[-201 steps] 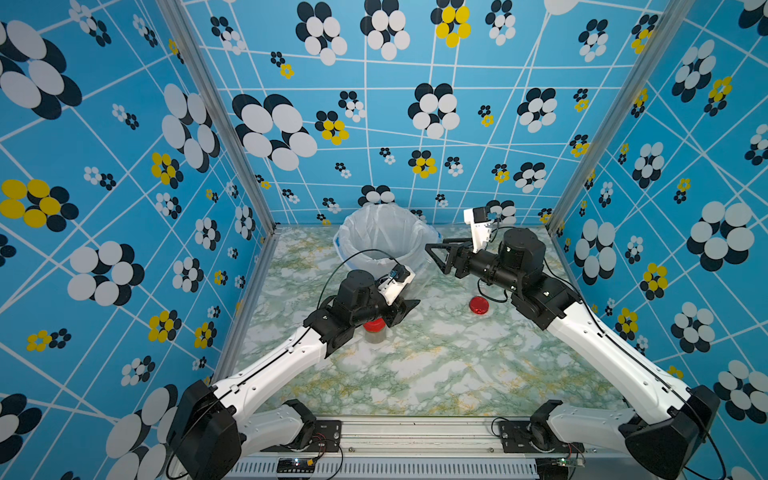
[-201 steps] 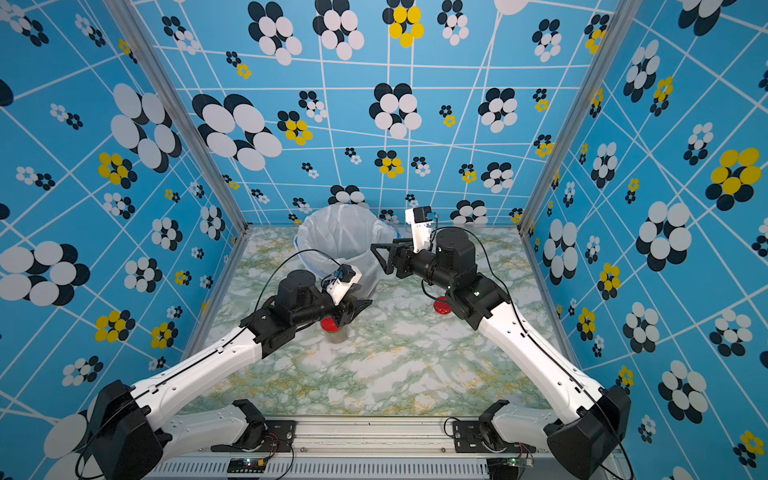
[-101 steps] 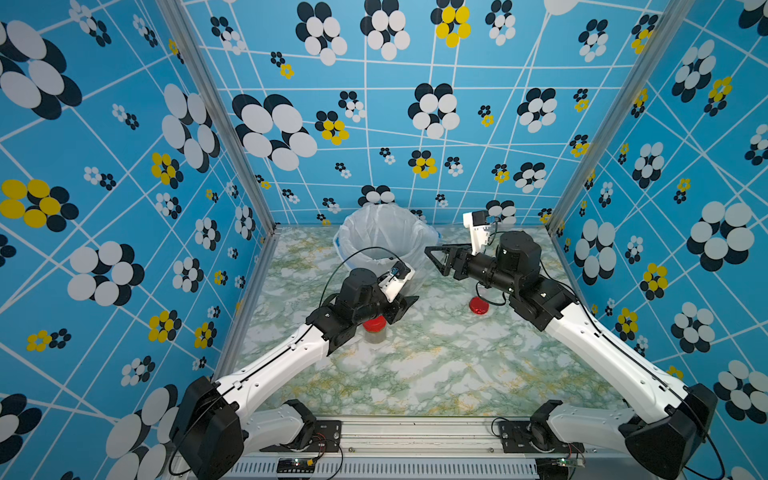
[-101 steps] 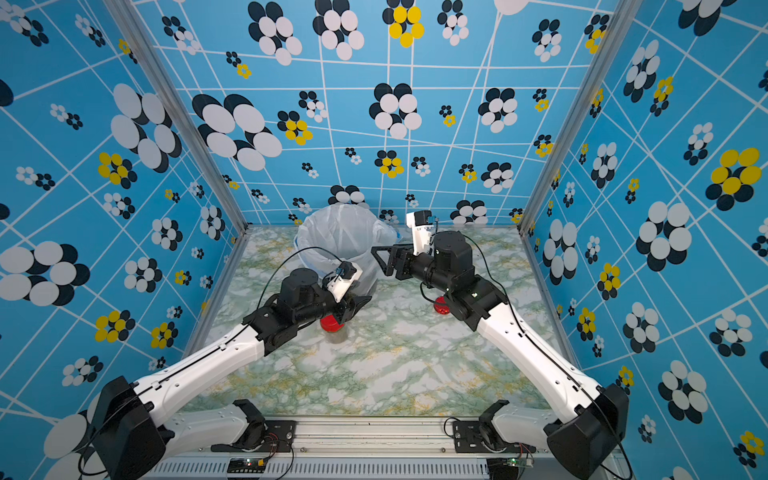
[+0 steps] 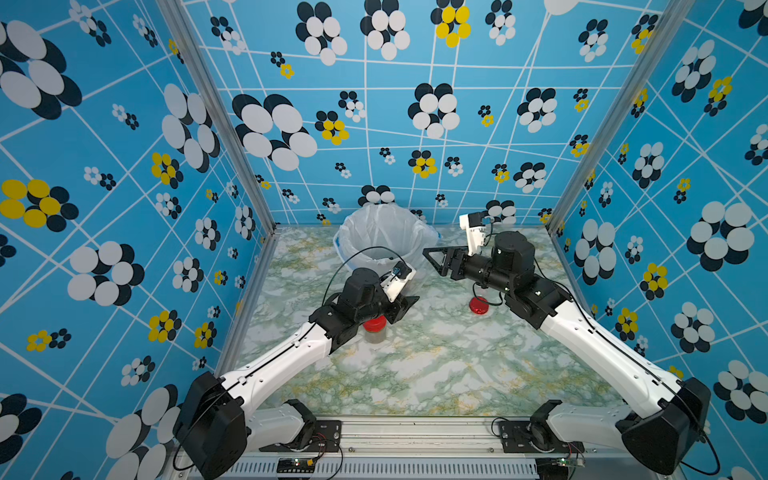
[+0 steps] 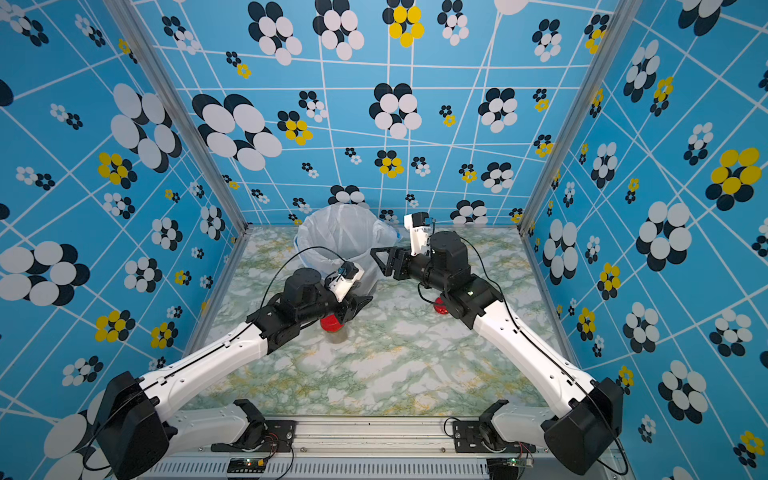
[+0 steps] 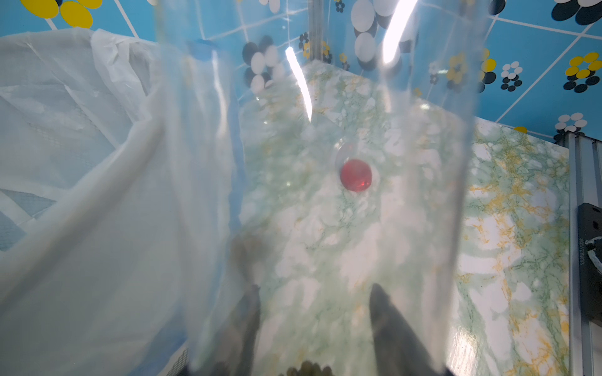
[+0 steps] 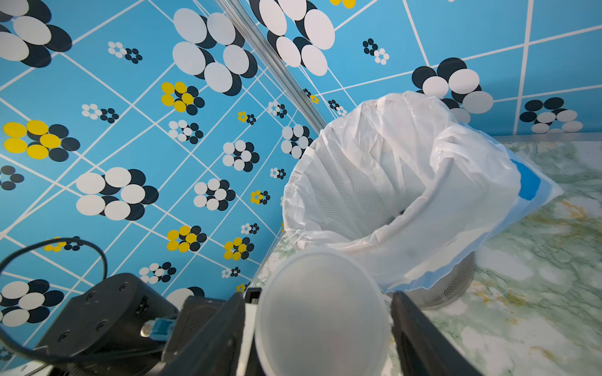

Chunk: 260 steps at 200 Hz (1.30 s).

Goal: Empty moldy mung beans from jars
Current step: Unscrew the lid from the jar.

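Where the moldy mung beans (image 7: 308, 367) show in the left wrist view, they are a small dark cluster low inside a clear lidless jar (image 7: 325, 228). Your left claw (image 5: 405, 307) pinches that jar between its two dark fingers (image 7: 391, 328), set narrow against the wall. A greenish-grey layer also shows in a short red-lidded jar (image 5: 375, 328), which stands on the tabletop (image 5: 436, 365), partly under that wrist in both top views. A second red lid (image 5: 478, 305) sits on the tabletop beneath your right arm, and you cannot tell what lies below it. Your right claw (image 5: 430, 255) hangs just beside the bag-lined bin (image 5: 347, 245) at the back. Its wrist view shows a frosted round jar end (image 8: 322, 312) between the fingers, but you cannot tell whether they grip it
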{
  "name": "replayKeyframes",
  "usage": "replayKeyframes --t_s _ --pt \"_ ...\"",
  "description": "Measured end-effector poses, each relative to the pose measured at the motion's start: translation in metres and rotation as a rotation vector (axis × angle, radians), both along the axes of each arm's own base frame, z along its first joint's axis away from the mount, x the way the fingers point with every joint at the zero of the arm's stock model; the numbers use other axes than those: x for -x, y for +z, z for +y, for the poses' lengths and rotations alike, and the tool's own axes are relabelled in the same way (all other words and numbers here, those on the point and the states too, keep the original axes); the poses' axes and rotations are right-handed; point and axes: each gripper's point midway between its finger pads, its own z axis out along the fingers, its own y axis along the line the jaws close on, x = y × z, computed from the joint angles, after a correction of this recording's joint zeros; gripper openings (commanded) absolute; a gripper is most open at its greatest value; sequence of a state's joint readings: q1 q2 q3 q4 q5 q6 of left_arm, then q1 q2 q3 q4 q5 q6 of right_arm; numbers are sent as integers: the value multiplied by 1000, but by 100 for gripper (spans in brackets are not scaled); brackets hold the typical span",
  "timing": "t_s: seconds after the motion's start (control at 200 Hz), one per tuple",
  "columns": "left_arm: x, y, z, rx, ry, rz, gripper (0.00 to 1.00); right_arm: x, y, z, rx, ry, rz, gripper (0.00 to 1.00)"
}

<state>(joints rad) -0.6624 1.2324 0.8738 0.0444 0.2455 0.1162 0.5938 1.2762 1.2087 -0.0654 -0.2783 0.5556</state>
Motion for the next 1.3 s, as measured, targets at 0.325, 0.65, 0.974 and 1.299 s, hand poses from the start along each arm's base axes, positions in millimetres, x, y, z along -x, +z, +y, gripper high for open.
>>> replayKeyframes --t_s 0.325,0.65,0.974,1.299 --pt "-1 4 -2 7 -2 -9 34 1 2 3 -11 13 0 63" --pt "-2 5 -2 12 -2 -15 34 2 12 3 -49 10 -30 69" --pt "-2 7 -2 16 -2 -20 34 1 11 2 -63 3 -23 49" --pt "8 11 2 28 -39 -39 35 11 16 6 -26 94 -96 45"
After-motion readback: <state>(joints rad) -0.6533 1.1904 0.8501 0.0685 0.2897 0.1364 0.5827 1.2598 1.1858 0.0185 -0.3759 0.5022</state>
